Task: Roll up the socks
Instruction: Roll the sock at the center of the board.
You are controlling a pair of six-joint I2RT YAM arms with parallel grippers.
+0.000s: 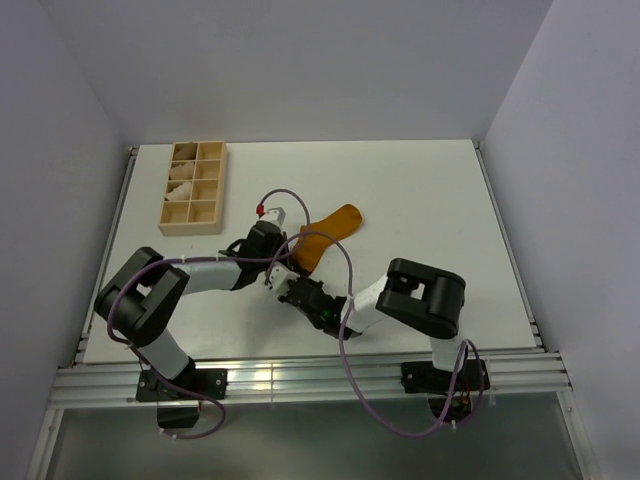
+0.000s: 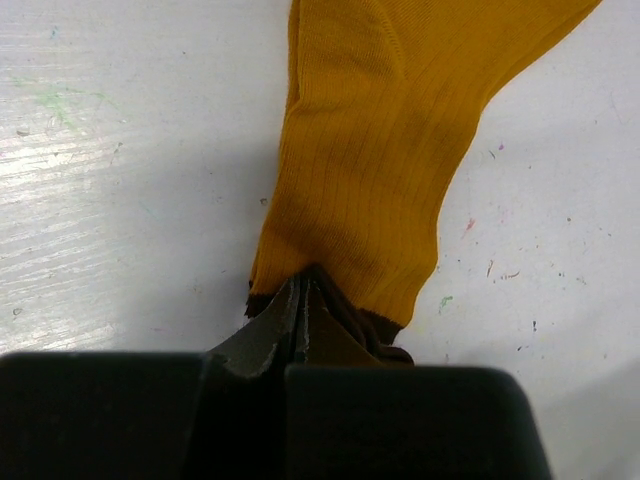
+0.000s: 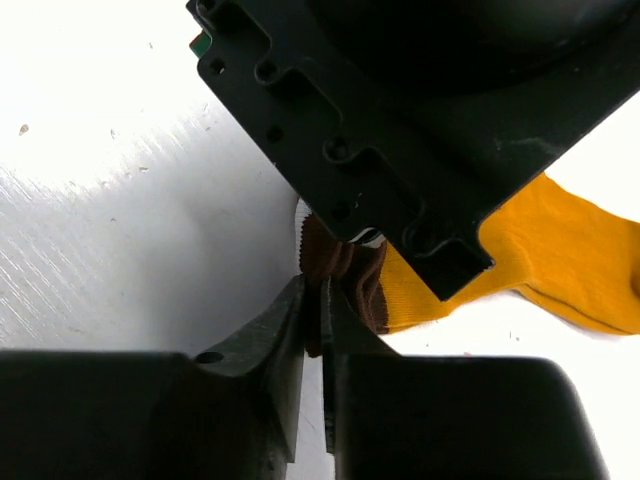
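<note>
The mustard-orange sock (image 1: 327, 230) lies on the white table, its toe pointing to the far right. Its dark brown cuff (image 3: 345, 265) is bunched up at the near end. In the left wrist view my left gripper (image 2: 301, 292) is shut on the cuff's edge, and the orange sock (image 2: 375, 160) stretches away from it. My right gripper (image 3: 318, 300) comes in from the near side and its jaws are pinched on the same brown cuff. The left gripper's black body (image 3: 420, 120) hangs right above them. In the top view the left gripper (image 1: 285, 255) and right gripper (image 1: 292, 280) meet at the cuff.
A wooden box with compartments (image 1: 215, 185) stands at the far left and holds pale cream bundles (image 1: 183, 185). Purple cables loop over both arms near the table's front rail (image 1: 300, 378). White walls rise on three sides.
</note>
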